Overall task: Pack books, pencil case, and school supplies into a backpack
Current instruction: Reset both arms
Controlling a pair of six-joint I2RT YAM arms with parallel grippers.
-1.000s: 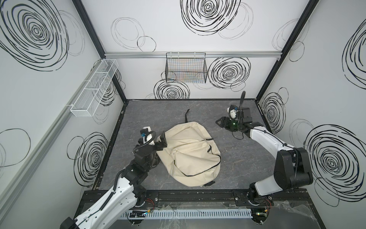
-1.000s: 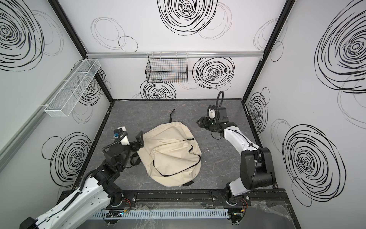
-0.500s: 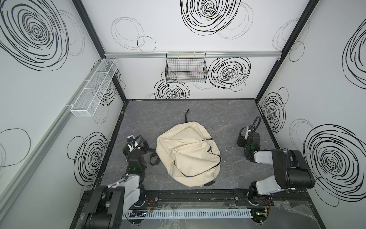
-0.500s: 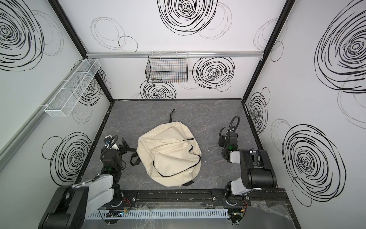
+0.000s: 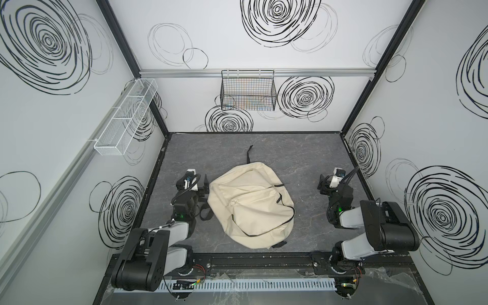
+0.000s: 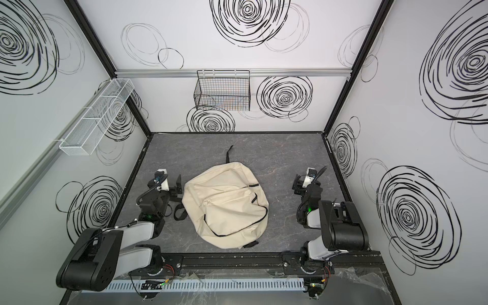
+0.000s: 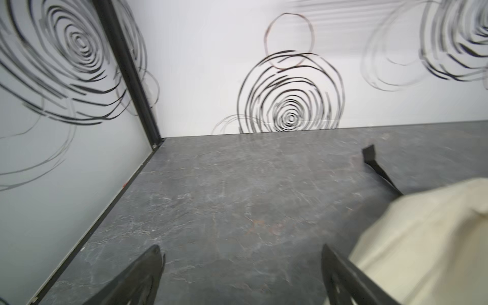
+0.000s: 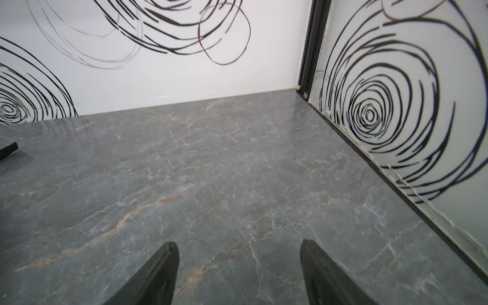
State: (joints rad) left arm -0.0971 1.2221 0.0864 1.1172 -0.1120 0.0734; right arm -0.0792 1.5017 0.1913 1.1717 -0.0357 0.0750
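Note:
The cream backpack [image 5: 250, 208] [image 6: 227, 208] lies flat in the middle of the grey floor with its front pocket and black zips facing up. Its fabric fills a corner of the left wrist view [image 7: 422, 250]. My left gripper [image 5: 196, 184] [image 6: 171, 184] [image 7: 240, 250] hovers low beside the backpack's left edge, open, with only bare floor between its fingers. My right gripper [image 5: 323, 182] [image 6: 297, 182] [image 8: 239, 244] stands well to the backpack's right near the side wall, open and empty. The books, the pencil case and the school supplies are out of view.
A black wire basket [image 5: 248, 92] hangs on the back wall and a white mesh shelf [image 5: 126, 118] on the left wall. A black strap [image 5: 249, 153] [image 7: 380, 171] trails behind the backpack; a strap loop [image 5: 206, 214] lies by my left arm. Walls close in on three sides.
The right arm has drawn back a little toward the front and out to the right, the left one has sunk and moved off the backpack's edge. The right jaws have widened.

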